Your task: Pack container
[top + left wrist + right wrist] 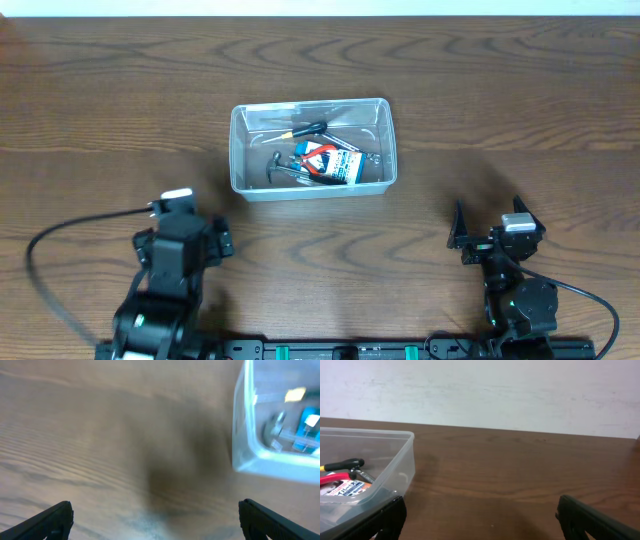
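Clear container holds the hand tools; packing looks finished.
Your left claw and right claw stand open and empty, on the container's near side; next, just confirm nothing remains.

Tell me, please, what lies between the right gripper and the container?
Only bare wooden table lies between the right gripper and the container; the overhead view shows that stretch clearly.

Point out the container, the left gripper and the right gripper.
container (312,191), overhead view, on its near side wall.
left gripper (155,510), left wrist view, midway between its open fingertips.
right gripper (480,507), right wrist view, midway between its open fingertips.
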Controlling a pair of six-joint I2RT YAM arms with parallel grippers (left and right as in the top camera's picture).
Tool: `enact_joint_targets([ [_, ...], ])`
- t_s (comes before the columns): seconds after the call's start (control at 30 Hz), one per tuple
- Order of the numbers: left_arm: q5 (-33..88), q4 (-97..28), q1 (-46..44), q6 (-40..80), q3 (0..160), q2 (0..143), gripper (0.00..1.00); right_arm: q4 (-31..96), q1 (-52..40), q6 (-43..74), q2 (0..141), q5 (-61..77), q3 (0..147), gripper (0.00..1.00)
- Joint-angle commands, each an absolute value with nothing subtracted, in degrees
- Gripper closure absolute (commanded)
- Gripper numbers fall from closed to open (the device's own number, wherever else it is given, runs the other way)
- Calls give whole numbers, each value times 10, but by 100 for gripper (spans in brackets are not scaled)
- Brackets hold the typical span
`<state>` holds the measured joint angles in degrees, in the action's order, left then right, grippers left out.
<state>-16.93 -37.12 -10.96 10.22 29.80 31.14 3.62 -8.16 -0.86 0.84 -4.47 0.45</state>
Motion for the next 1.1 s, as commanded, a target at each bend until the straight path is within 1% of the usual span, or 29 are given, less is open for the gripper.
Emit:
enact_joint_targets([
  [0.0,-176,-385,-92,95,301,222,2,39,-86,-7,3,-41,4,1],
  [0.17,-176,-397,-60,95,278,85,2,39,-86,-7,3,-41,4,1],
  [0.27,-170,-366,-47,94,243,39,2,39,-86,-7,3,-40,4,1],
  [0.33,-147,-310,-43,71,210,25,2,39,-86,-7,3,-41,4,1],
  [0.47,-75,-125,-31,-18,122,19,2,39,-86,-7,3,-40,4,1],
  [0.6,-38,26,-11,-28,36,19,2,39,-86,-7,3,-40,4,1],
  [0.67,-10,69,1,-30,1,15,2,39,-86,-7,3,-41,4,1],
  [0.83,42,6,10,-60,2,1,2,39,-86,-7,3,-41,4,1],
  [0.9,55,-44,8,-56,2,1,2,39,-86,-7,3,-40,4,1],
  [0.93,54,-39,4,-25,3,1,2,39,-86,-7,3,-41,4,1],
  [1.07,51,-38,-19,-16,3,1,2,39,-86,-7,3,-40,4,1],
])
